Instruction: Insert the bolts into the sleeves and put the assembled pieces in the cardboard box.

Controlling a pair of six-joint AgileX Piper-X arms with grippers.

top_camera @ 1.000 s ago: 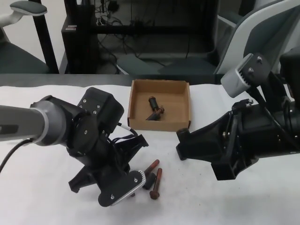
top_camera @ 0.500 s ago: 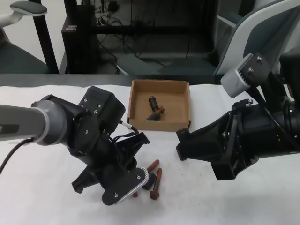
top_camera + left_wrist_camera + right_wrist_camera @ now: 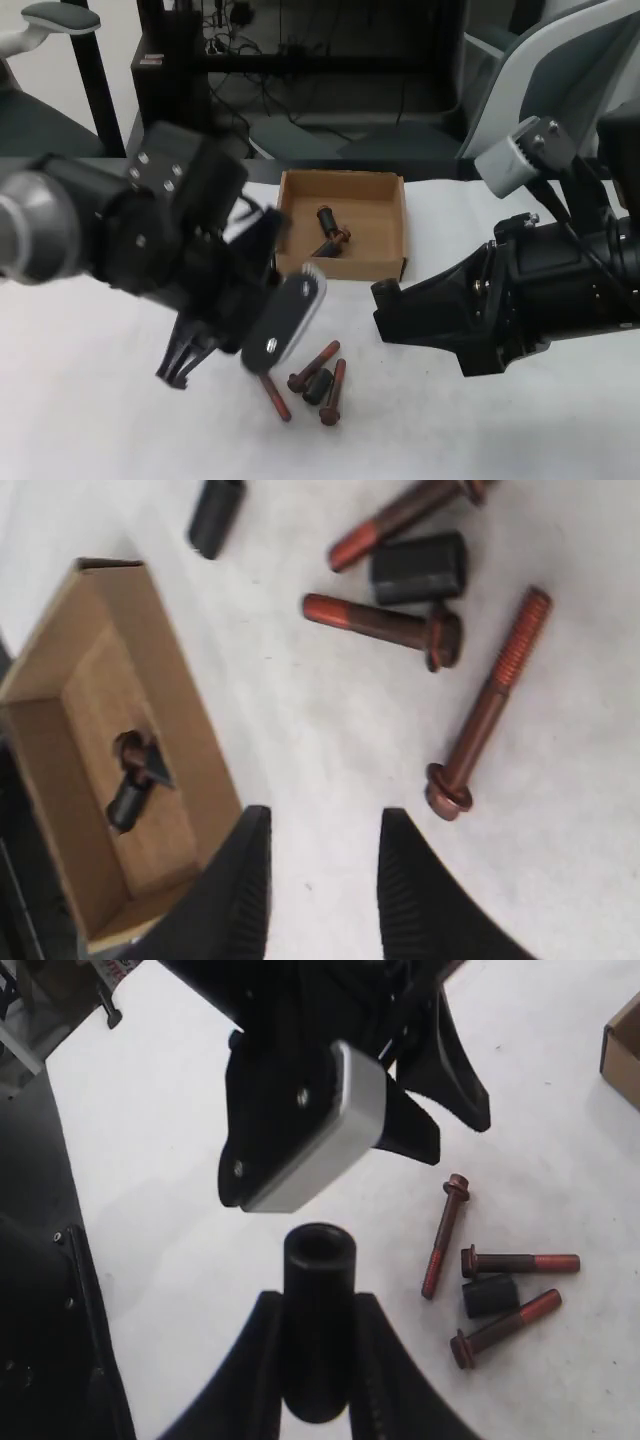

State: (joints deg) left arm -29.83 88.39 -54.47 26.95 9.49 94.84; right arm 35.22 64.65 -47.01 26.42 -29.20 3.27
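Note:
Three rust-red bolts [image 3: 313, 365] and a short black sleeve [image 3: 318, 386] lie loose on the white cloth in front of the cardboard box [image 3: 340, 268]. The left wrist view looks down on a bolt [image 3: 480, 720] and the loose sleeve [image 3: 418, 568]. My left gripper [image 3: 322, 820] hangs open and empty above the cloth, left of the bolts [image 3: 185, 368]. My right gripper [image 3: 318, 1310] is shut on an upright black sleeve [image 3: 320, 1260]. It sits to the right of the bolts [image 3: 385, 300]. Two assembled pieces [image 3: 330, 235] lie in the box.
The box [image 3: 60, 740] stands at the middle back of the bench. The left arm's body [image 3: 300, 1120] hangs close in front of the right gripper. A second dark sleeve [image 3: 215, 515] shows at the edge of the left wrist view. White cloth lies bare at front left and front right.
The left arm has risen and turned, off the bolts, uncovering a third bolt on the cloth. The right arm has barely shifted and keeps its sleeve.

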